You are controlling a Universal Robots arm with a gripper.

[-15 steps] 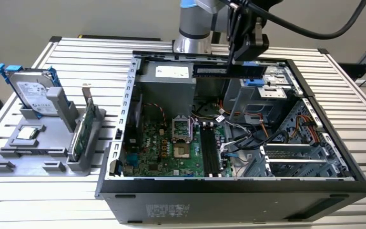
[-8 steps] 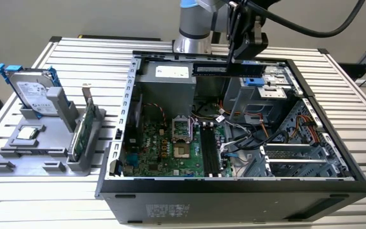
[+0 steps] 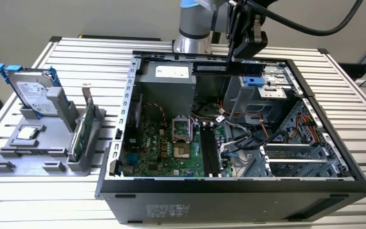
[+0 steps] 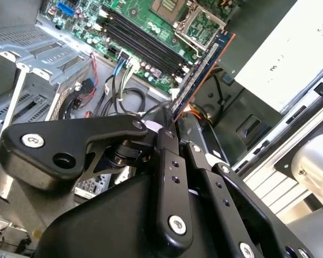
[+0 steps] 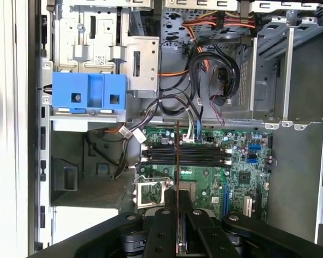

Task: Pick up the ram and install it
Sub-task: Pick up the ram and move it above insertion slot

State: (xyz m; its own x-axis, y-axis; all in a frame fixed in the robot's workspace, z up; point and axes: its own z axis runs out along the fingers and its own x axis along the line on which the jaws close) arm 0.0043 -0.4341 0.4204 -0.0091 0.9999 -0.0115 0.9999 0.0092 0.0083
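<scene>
Your gripper [image 3: 235,59] is pinched on the upper edge of the ram [image 3: 224,68], so I judge the contact edge hangs free. The ram rides above the far edge of the open case [image 3: 129,95], lying crosswise to the memory slots [image 3: 209,150] below.

I have the ram [image 3: 228,68] in the gripper [image 3: 235,59], above the open computer case [image 3: 234,200].

The case lies on the slatted table [image 3: 43,200]. The motherboard [image 3: 164,148] is on its floor, with the memory slots [image 3: 209,152] along the board's side toward the exterior view's right. The ram hangs crosswise to those slots and well apart from them. Beside the case, on the exterior view's left, a holder [image 3: 36,157] carries the hard drive [image 3: 34,95] upright at its far end, with the expansion card [image 3: 84,126] upright nearest the case.
</scene>
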